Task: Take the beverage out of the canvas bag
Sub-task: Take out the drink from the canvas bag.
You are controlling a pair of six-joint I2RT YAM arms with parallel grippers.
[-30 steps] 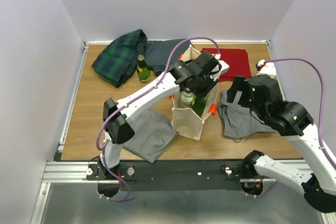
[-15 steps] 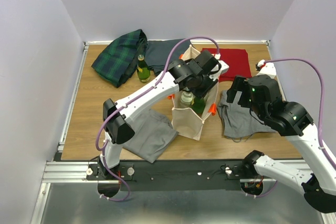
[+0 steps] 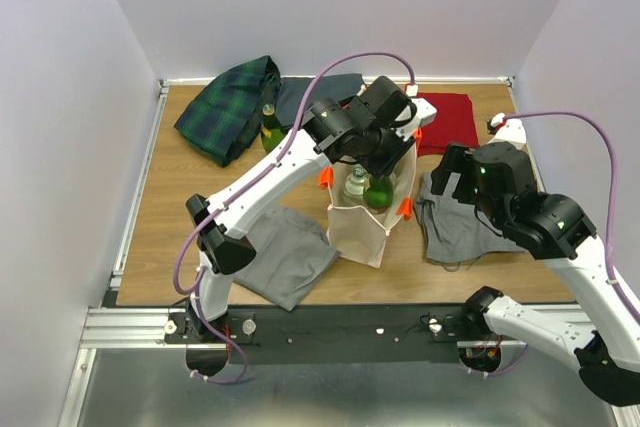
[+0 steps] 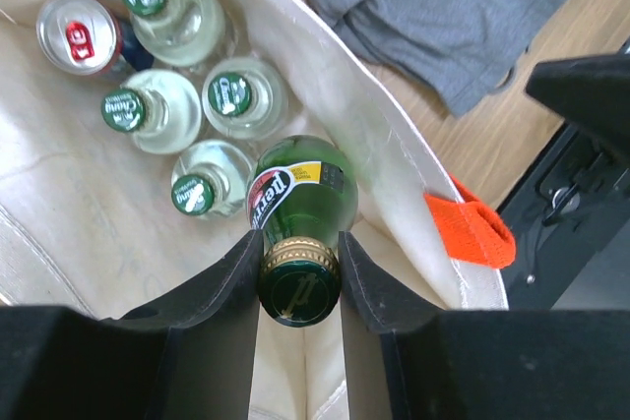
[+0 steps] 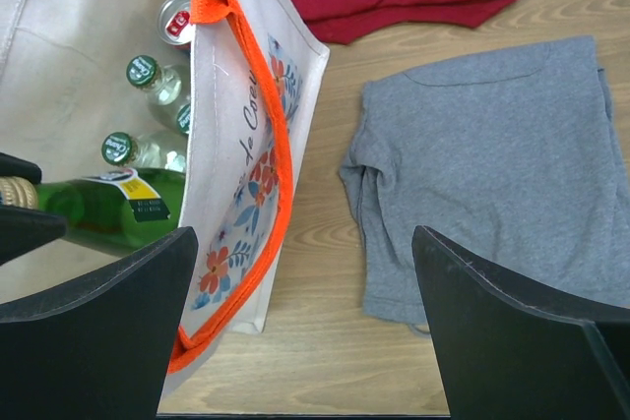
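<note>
The cream canvas bag [image 3: 360,227] with orange handles stands mid-table; it also shows in the left wrist view [image 4: 394,159] and the right wrist view [image 5: 246,125]. My left gripper [image 4: 300,277] is shut on the neck of a green glass bottle [image 4: 300,199], held part-way up inside the bag's mouth [image 3: 378,190]. Several clear bottles [image 4: 234,97] and a red-topped can [image 4: 79,34] stand on the bag's floor. My right gripper [image 5: 305,327] is open and empty, hovering right of the bag over wood and a grey shirt [image 5: 492,174].
A green bottle [image 3: 271,131] stands at the back left by a plaid cloth [image 3: 228,107]. A red cloth [image 3: 445,119] lies at the back right, a grey shirt [image 3: 455,222] right of the bag, another grey cloth [image 3: 285,257] at its left front.
My left gripper has risen and moved back with the green bottle, which now stands higher in the bag. The right arm has not moved.
</note>
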